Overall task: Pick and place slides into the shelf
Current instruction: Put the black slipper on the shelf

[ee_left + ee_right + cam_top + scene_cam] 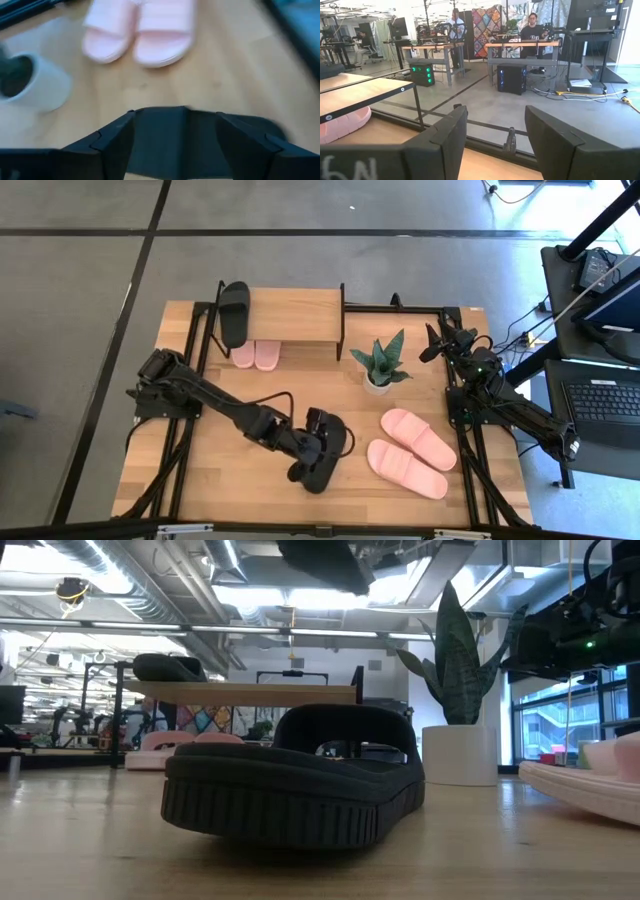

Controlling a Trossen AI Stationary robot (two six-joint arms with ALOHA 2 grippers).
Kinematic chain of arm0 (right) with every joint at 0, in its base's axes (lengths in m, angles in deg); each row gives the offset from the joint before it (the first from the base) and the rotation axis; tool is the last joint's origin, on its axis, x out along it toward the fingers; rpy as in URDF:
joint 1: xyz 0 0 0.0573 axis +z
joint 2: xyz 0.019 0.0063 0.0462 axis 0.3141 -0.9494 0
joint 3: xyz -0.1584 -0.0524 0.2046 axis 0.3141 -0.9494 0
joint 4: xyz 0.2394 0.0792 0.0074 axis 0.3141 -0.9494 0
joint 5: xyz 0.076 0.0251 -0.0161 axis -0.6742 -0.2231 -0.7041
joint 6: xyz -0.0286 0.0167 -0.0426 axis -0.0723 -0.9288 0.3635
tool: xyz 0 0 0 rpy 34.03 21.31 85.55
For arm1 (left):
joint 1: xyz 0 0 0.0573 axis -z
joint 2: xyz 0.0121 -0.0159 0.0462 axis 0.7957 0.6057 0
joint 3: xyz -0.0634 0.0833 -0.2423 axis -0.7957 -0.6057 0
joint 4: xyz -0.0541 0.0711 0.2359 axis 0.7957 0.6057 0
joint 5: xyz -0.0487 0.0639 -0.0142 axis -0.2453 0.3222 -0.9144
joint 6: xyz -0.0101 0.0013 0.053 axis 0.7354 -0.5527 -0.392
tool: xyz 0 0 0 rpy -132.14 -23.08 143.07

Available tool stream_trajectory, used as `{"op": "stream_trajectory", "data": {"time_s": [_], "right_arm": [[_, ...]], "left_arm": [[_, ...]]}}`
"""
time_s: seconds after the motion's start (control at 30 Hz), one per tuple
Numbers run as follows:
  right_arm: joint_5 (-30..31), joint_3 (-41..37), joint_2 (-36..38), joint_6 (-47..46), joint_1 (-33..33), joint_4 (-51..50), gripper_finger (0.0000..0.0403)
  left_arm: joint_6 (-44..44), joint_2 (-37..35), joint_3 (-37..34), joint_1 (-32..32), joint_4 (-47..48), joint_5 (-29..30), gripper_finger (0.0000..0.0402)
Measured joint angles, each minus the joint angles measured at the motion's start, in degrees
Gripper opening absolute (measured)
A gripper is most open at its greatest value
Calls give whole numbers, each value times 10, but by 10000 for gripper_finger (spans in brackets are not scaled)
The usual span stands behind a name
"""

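The black slide (325, 450) lies flat on the surface (230, 480) under my left pincer (318, 448), fingers apart well above it. I should centre on the strap and close firmly before lifting toward the shelf (295, 315). My right pincer (437, 343) waits apart at the far edge.

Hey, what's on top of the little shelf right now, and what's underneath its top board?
One black slide lies on the shelf top board at its left end. Under the board, two pink slides stick out; their rear parts are covered by the board.
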State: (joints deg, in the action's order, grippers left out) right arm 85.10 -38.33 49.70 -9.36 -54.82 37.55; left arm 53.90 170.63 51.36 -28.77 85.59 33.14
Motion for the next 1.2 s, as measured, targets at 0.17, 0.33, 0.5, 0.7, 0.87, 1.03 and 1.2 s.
{"op": "stream_trajectory", "data": {"time_s": [0.17,0.33,0.5,0.7,0.87,1.03,1.2], "right_arm": [[0,0,0,0,0,0,200],[0,0,0,0,0,0,200],[0,0,0,0,0,0,200],[0,0,0,0,0,0,200],[0,0,0,0,0,0,200],[0,0,0,0,0,0,200],[0,0,0,0,0,0,200]], "left_arm": [[-1,46,0,1,-2,61,261],[-3,95,0,11,-20,48,261],[-3,131,0,18,-18,99,261],[-3,138,0,9,-18,165,261],[-3,138,0,3,-17,146,248],[-2,138,0,0,-17,120,197],[-2,138,0,0,-17,120,124]]}}
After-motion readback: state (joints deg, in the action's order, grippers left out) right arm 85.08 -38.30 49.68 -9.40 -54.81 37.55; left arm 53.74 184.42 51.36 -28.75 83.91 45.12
